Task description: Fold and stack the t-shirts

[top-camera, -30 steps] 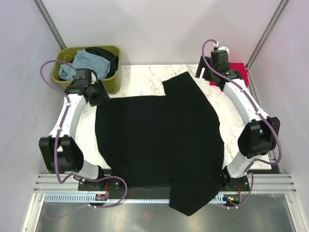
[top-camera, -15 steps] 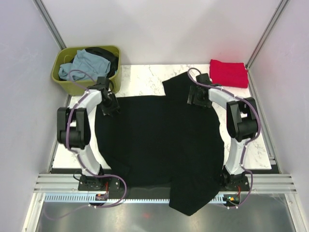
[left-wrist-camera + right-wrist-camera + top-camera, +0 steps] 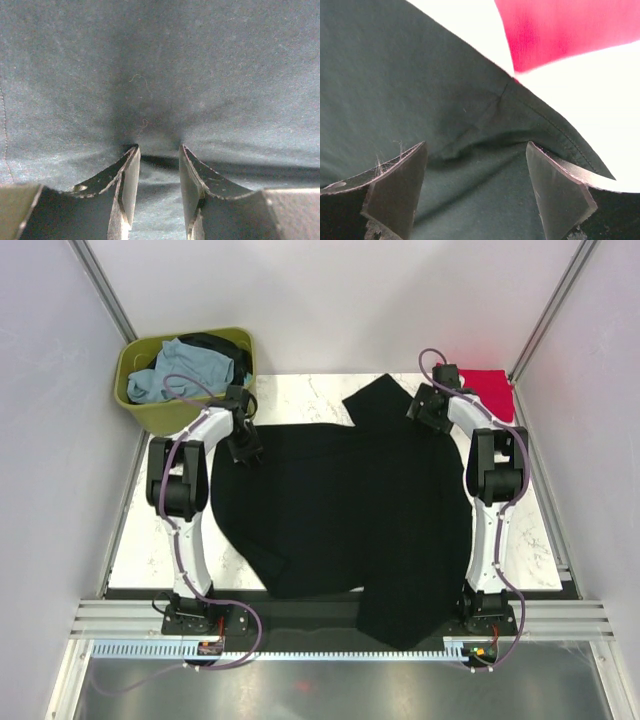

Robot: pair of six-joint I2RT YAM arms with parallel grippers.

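A large black cloth t-shirt [image 3: 340, 510] lay spread over the white marble counter [image 3: 300, 400], one sleeve hanging off the near edge. The left gripper's [image 3: 247, 452] fingers [image 3: 127, 175] stood partly open on the cloth at its far-left edge. The right gripper's [image 3: 421, 408] fingers [image 3: 400, 180] stood wide apart on its far-right edge, just beside a bright red cloth t-shirt [image 3: 492, 390].

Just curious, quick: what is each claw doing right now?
Left gripper: partly open, on the black t-shirt.
Right gripper: open, fingers astride the black t-shirt's edge.
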